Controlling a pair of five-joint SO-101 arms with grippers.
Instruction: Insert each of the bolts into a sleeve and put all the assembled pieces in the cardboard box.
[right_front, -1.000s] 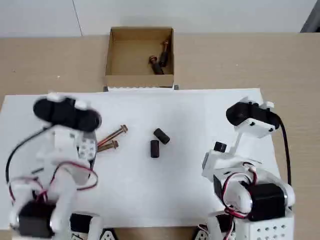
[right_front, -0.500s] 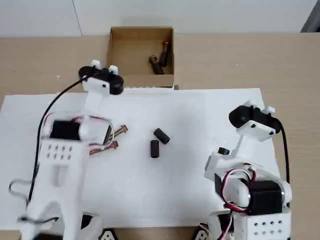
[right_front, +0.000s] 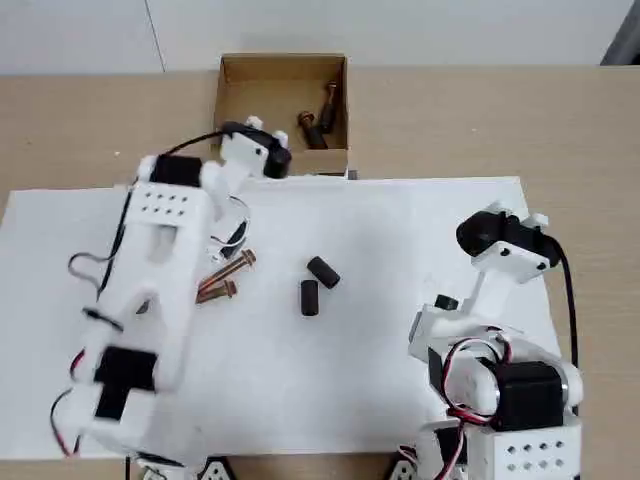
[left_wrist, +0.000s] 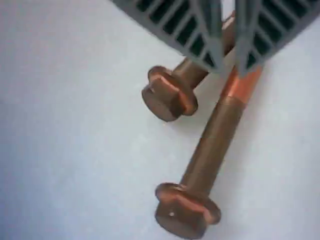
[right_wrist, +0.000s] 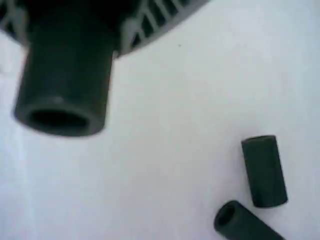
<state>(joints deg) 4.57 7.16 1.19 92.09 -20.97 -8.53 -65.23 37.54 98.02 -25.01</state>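
Two copper bolts (right_front: 226, 267) lie side by side on the white sheet (right_front: 400, 220), close up in the left wrist view with one partly hidden behind the gripper fingers. My left gripper (left_wrist: 232, 67) hovers just over their shafts, shut with only a thin slit between its fingers. My right gripper (right_wrist: 70, 30) is shut on a black sleeve (right_wrist: 62, 85), held above the sheet at the right (right_front: 443, 299). Two more sleeves (right_front: 322, 271) (right_front: 309, 297) lie mid-sheet. The cardboard box (right_front: 232, 110) holds two assembled pieces (right_front: 315, 125).
The left arm's white body (right_front: 160, 260) stretches across the left part of the sheet and covers part of the bolts from above. The box stands beyond the sheet's far edge on the wooden table (right_front: 480, 120). The loose sleeves (right_wrist: 264, 170) lie between the arms.
The left arm has swung up from the near left edge and stretched forward over the two bolts. The right arm has hardly moved, still holding its sleeve.
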